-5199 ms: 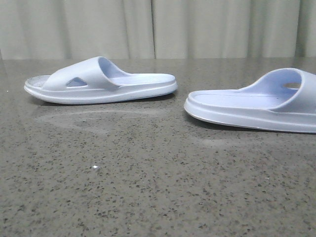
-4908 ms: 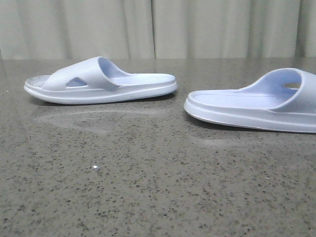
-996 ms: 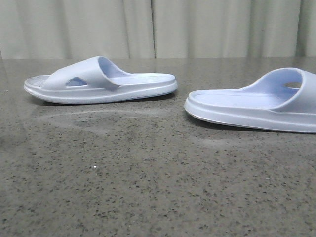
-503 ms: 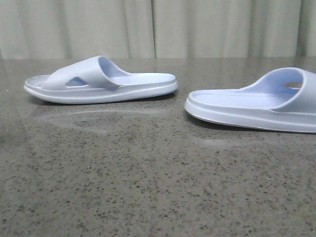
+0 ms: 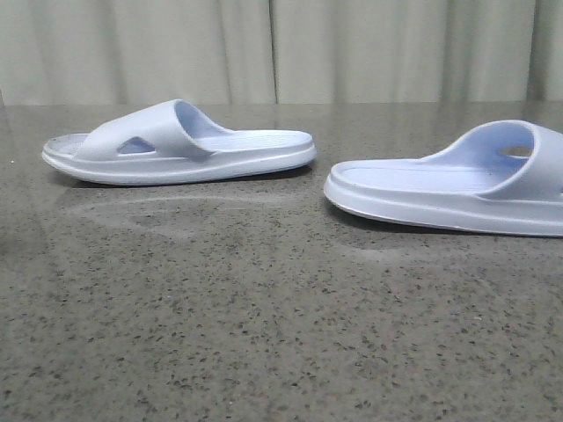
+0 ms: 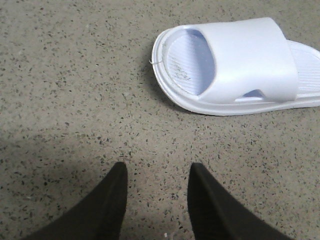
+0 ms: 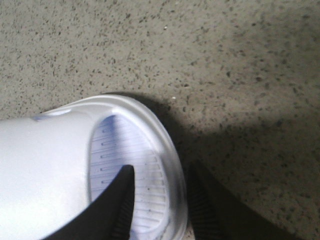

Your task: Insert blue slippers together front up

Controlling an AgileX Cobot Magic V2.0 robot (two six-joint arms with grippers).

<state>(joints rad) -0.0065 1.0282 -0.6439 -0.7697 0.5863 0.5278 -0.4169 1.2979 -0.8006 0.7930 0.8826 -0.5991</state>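
Observation:
Two pale lavender-blue slippers lie soles down on the table. The left slipper [image 5: 176, 145] lies far left with its toe to the left. The right slipper [image 5: 440, 189] lies at the right edge with its heel to the left. Neither gripper shows in the front view. In the left wrist view my left gripper [image 6: 157, 170] is open and empty over bare table, a short way from the left slipper's [image 6: 250, 60] toe. In the right wrist view my right gripper [image 7: 160, 175] is open and straddles the right slipper's [image 7: 50, 160] toe rim, one finger [image 7: 115, 200] over the ribbed footbed, the other outside.
The table [image 5: 264, 334] is dark speckled stone. A pale curtain [image 5: 352, 53] hangs behind its far edge. A stretch of table separates the two slippers.
The right slipper has shifted slightly to the left in the front view. The left slipper has not moved.

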